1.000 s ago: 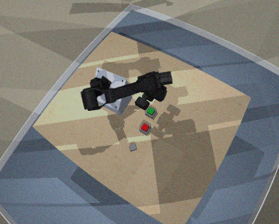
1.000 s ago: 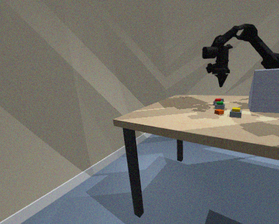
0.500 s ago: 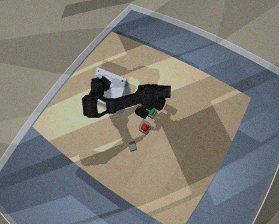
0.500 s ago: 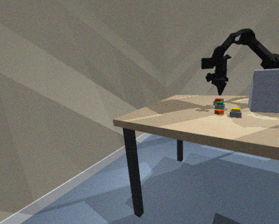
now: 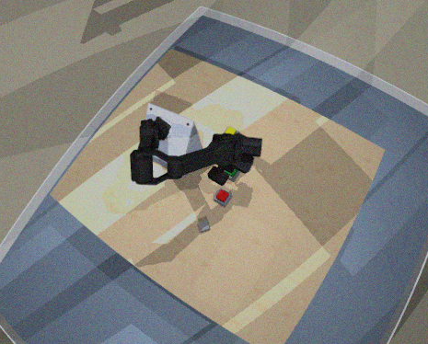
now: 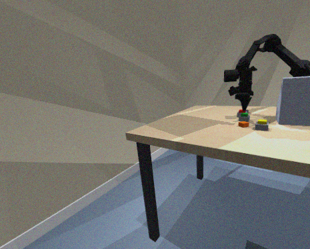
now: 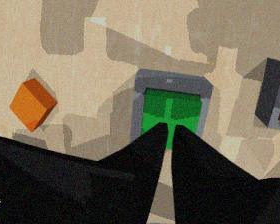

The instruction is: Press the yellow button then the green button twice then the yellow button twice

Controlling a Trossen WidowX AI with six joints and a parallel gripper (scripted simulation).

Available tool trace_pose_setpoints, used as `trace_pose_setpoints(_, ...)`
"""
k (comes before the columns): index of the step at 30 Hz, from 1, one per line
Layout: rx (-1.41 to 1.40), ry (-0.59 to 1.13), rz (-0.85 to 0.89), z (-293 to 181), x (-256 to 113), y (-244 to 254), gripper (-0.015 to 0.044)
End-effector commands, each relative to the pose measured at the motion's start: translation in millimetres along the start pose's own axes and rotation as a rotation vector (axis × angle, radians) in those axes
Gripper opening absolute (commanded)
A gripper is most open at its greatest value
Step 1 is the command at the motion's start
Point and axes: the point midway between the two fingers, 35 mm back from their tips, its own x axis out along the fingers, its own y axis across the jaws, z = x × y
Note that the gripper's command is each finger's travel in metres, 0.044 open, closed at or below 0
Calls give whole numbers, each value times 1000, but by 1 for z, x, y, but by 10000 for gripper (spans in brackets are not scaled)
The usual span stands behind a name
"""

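Note:
The green button [image 5: 231, 172] [image 6: 244, 114] [image 7: 171, 107] sits in a grey housing, partly covered by the arm in the top view. My gripper [image 6: 244, 110] [image 7: 169, 132] is shut and empty, pointing down. Its tips are over the green cap in the wrist view, at or just above it; contact is unclear. In the exterior view the green cap stands above its housing. The yellow button [image 5: 231, 131] [image 6: 262, 122] is raised, away from the fingertips, partly behind the arm in the top view and outside the wrist view.
The red button [image 5: 222, 196] [image 6: 242, 110] is on the other side of the green one from the yellow. An orange block [image 6: 243, 124] [image 7: 28, 105] lies near the green button. A small grey block [image 5: 203, 225] lies beyond the red button. A pale box-like base [image 6: 300, 100] stands under the arm.

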Motion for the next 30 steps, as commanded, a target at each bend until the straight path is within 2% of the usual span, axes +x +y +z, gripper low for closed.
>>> trace_pose_setpoints(1,-8,3,-6,-2,9,0,20)
trace_pose_setpoints(10,-8,3,-7,-3,22,-1,20)
trace_pose_setpoints(30,-8,3,-7,-3,23,-1,20)
